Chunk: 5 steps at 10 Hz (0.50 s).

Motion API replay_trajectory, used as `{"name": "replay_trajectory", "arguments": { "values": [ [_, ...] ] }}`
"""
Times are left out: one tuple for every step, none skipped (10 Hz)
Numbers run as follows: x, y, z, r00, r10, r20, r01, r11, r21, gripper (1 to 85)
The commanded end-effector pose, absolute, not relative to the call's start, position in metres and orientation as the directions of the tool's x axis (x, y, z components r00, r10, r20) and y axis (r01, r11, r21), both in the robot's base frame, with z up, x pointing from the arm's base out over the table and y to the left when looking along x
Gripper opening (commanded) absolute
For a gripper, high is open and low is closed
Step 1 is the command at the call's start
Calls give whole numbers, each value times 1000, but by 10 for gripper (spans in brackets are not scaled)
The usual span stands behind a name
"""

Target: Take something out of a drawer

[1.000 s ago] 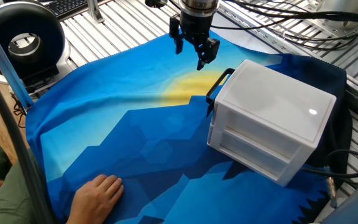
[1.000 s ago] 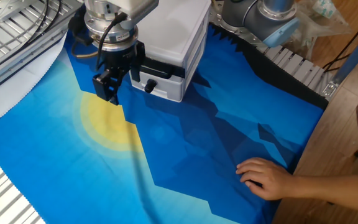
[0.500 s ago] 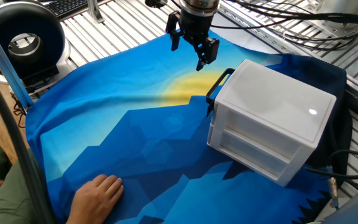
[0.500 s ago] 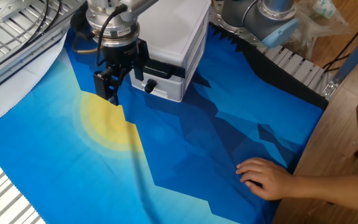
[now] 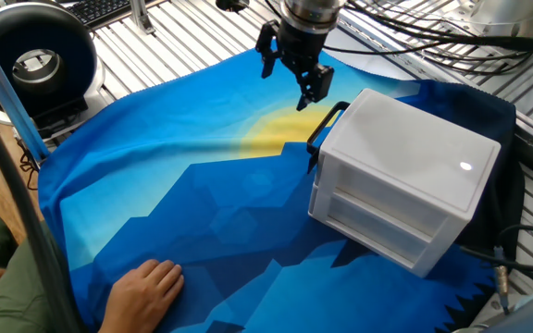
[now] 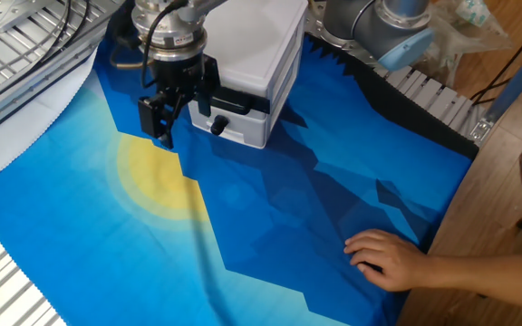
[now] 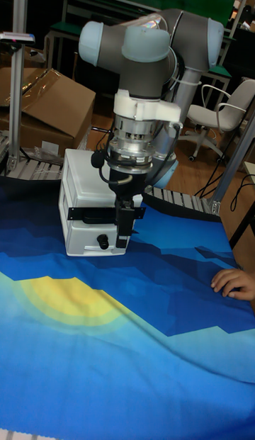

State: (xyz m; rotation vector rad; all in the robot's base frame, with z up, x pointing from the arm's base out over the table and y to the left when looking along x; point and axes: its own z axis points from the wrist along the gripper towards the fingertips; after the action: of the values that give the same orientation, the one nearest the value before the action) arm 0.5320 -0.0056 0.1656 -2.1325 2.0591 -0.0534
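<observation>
The white two-drawer box stands on the blue cloth, and both its drawers are pushed in. The drawer is the upper one, with a black bar handle across its front. The lower front carries a small black knob. My gripper hangs open just in front of the handle, nothing between its fingers. In the tall fixed view the gripper overlaps the right end of the handle. The something is hidden from every view.
A person's hand rests on the blue and yellow cloth at the near edge, also seen as the hand. A black round device stands at the far left, and cables run behind the box.
My gripper has shifted a little sideways toward the drawer's black handle, staying open. The box and the hand have not moved.
</observation>
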Motion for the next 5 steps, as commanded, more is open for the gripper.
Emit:
{"name": "replay_trajectory", "arguments": {
  "values": [
    [523, -16, 162, 25, -996, -88, -989, -12, -144, 850],
    [523, -17, 162, 22, -996, -82, -990, -10, -143, 850],
    [525, -17, 162, 16, -997, -80, -989, -4, -145, 850],
    [553, -27, 168, 38, -999, -32, -967, -28, -252, 850],
    [553, -29, 168, 24, -999, -25, -968, -17, -250, 850]
  ]
}}
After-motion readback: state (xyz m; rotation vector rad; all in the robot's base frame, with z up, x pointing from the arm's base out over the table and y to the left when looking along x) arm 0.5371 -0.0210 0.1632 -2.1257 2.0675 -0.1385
